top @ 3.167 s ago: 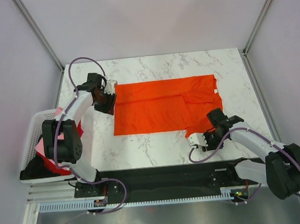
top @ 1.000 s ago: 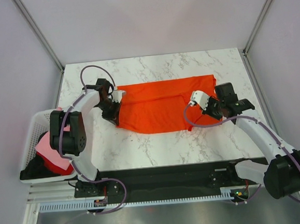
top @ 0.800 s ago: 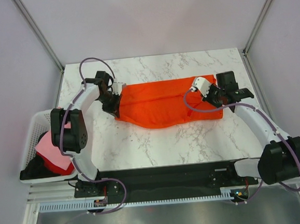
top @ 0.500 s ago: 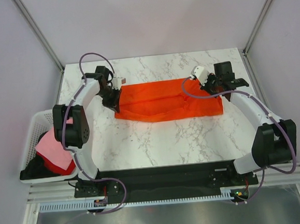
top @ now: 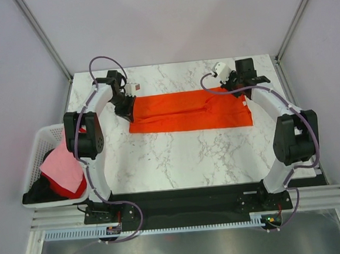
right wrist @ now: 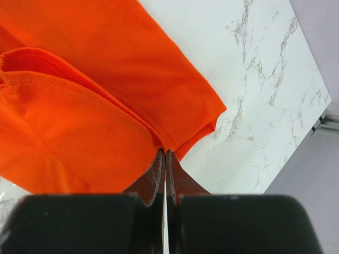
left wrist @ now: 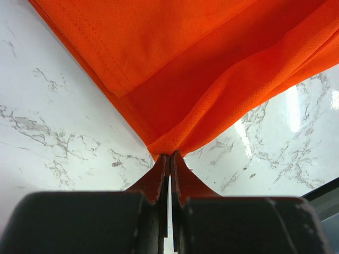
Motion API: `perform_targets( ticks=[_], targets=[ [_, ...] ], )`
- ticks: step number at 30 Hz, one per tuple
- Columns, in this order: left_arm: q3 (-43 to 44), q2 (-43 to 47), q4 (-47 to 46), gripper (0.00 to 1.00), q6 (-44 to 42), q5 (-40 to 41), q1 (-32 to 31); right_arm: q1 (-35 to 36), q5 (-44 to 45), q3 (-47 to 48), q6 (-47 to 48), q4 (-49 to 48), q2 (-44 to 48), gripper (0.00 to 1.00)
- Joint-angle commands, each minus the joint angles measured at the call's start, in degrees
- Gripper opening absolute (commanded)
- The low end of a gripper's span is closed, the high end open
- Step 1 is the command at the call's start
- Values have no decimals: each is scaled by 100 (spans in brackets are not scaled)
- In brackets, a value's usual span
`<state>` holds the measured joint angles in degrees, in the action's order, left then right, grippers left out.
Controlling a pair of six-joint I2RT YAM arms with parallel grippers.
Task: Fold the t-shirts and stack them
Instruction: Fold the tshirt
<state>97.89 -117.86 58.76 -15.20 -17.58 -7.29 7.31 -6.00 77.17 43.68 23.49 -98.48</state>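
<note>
- The orange shirt (top: 189,111) lies on the desk (top: 178,161) as a long flat band, in the far half, between my two arms.
- My left claw (left wrist: 169,156) is clamped on the left end of the band. In its wrist view the fingers meet on a corner where several layers come together.
- My right claw (right wrist: 164,153) is pinched shut on the right end in the same way, at a corner of the cloth beside a rounded hem.
- I judge that the step in hand is to lay the folded-over edge down on the far edge and then let go.
- To do it well, I should lower both claws at the same pace. If one side goes down first, it can drag the fold line skew.
- I should hold a light tension between the two ends, enough to take out wrinkles. Too much tension could make the lower layers slide on the smooth marble.
- From above, the near edge looks straight. I cannot see the corners under the claws well there, so I would check them in the wrist views before I open.
- I cannot tell if the fingertips touch the desk.
- When I open, I should go straight up, because thin cloth can cling to the fingers.
- The other shirts, with the pink shirt (top: 64,165) on top, are in the basket (top: 41,140) at the left, well apart from this work.
</note>
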Motion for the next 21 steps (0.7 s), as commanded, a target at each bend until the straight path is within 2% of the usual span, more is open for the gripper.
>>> perform_targets(
  ticks=[1,5,7,8,9,11,12,17,20,21],
  targets=[
    [310,-210,118,2,44,88,79,-28,46,457,-167,-265,-224,0],
    [521,-404,153,2,61,141,105,-19,90,721,-202,-318,-619,0],
    [573,-457,162,6,122,194,131,-28,143,844,-272,-353,-734,0],
    [582,-466,162,10,140,211,140,-19,195,948,-325,-362,-847,1],
    [574,-448,162,22,158,238,149,-28,265,1010,-377,-362,-892,10],
    [539,-248,144,33,263,369,158,-28,362,1107,-640,-362,-875,25],
    [504,-98,118,44,272,483,166,-19,389,1160,-720,-362,-823,30],
    [29,904,-146,50,-167,335,70,-10,214,907,-1239,-310,-200,40],
    [-156,906,-198,47,-290,107,-44,16,108,556,-1292,-222,-14,41],
    [-156,740,-199,43,-360,28,-123,25,47,493,-1257,-161,-14,41]
  ],
)
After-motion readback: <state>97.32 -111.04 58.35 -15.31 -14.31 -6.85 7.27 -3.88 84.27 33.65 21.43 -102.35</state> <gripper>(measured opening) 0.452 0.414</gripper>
